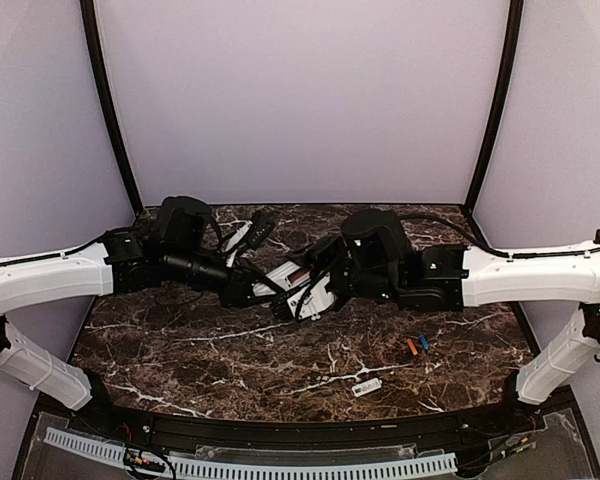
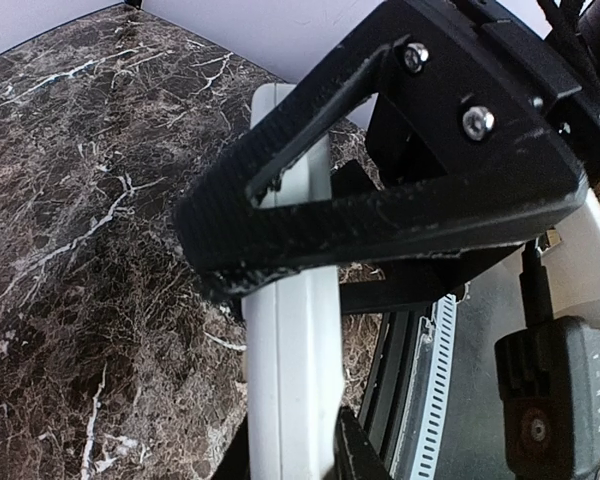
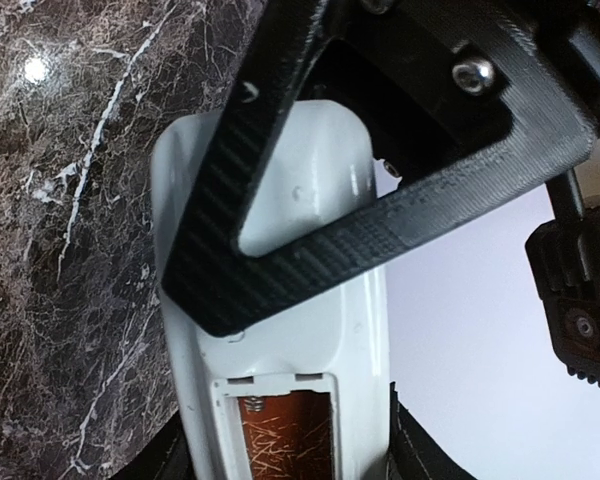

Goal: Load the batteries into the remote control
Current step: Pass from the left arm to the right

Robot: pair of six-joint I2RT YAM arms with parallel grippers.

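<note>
Nearest the right wrist lens, a black bar of the right jaws is seen lying across the white back of the remote control (image 3: 300,180); whether they are pressed onto it cannot be told. Its battery compartment (image 3: 280,430) is uncovered, and only an orange-brown surface is seen inside. The remote control is held above the tabletop (image 1: 230,350), clamped in the left jaws. An orange battery (image 1: 412,347) and a blue battery (image 1: 423,342) are laid side by side on the tabletop, well apart from both jaws, with a white cover (image 1: 367,386) near them.
</note>
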